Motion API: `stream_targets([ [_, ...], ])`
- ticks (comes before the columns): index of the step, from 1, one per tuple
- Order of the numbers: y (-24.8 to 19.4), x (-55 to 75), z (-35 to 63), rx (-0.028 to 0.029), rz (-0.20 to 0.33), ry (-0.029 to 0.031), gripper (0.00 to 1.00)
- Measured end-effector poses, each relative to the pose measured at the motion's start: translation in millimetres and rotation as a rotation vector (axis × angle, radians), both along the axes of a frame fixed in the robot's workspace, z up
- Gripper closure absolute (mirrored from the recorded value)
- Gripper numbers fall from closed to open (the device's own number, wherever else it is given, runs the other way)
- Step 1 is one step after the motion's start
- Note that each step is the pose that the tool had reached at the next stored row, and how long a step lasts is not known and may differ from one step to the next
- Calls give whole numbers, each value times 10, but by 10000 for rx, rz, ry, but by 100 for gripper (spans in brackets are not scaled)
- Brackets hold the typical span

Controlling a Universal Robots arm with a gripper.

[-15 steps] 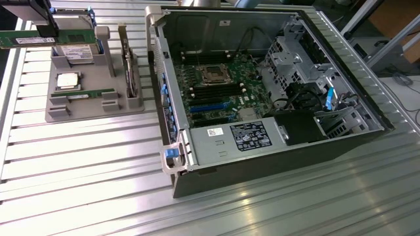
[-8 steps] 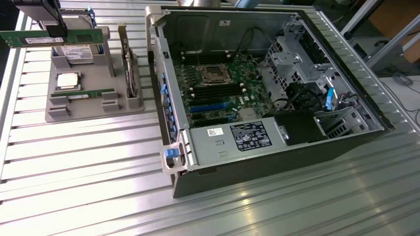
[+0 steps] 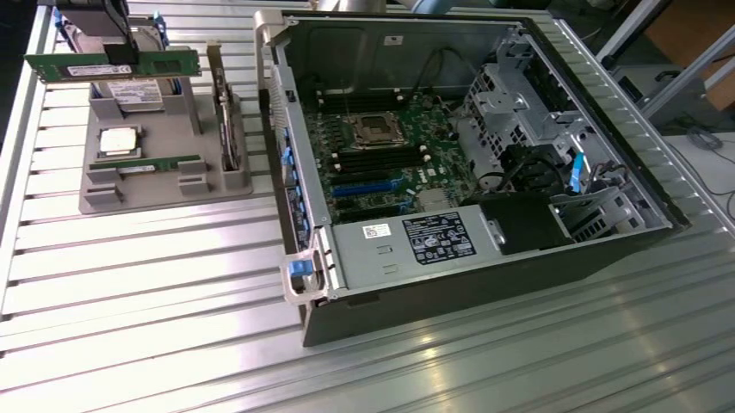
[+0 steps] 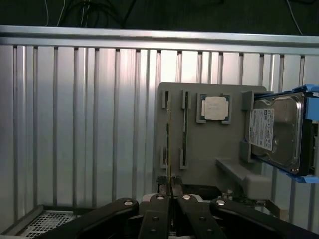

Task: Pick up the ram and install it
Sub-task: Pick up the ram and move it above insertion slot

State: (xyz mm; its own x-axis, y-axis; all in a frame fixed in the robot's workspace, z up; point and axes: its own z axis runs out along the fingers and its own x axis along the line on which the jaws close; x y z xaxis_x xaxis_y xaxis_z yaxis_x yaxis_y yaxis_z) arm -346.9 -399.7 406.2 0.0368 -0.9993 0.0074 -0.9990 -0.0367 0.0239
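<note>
gripper (image 3: 123, 58) pinching ram (image 3: 69, 65) mid-length, upper left of exterior view, above grey tray (image 3: 150, 202), ram on edge, long axis exterior view's left-right, 2nd ram (image 3: 144, 163) in tray, ribbed alu table (image 3: 138, 284), open PC case (image 3: 460, 284) centre-right, dark bg w/ cables (image 4: 75, 10)

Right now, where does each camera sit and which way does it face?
Exterior view: high off the arm, looking down on the table, the open PC case and the grey parts holder; jaws shut on the ram above the holder.
Wrist view: on the wrist, looking down past the jaws, ram edge-on, onto the holder.
Shared: holder, ram, processor chip.
</note>
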Motion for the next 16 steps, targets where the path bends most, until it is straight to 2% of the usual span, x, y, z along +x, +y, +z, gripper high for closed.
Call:
stream_targets([
  [16, 0, 280, 0, -7, 0, 0, 88],
])
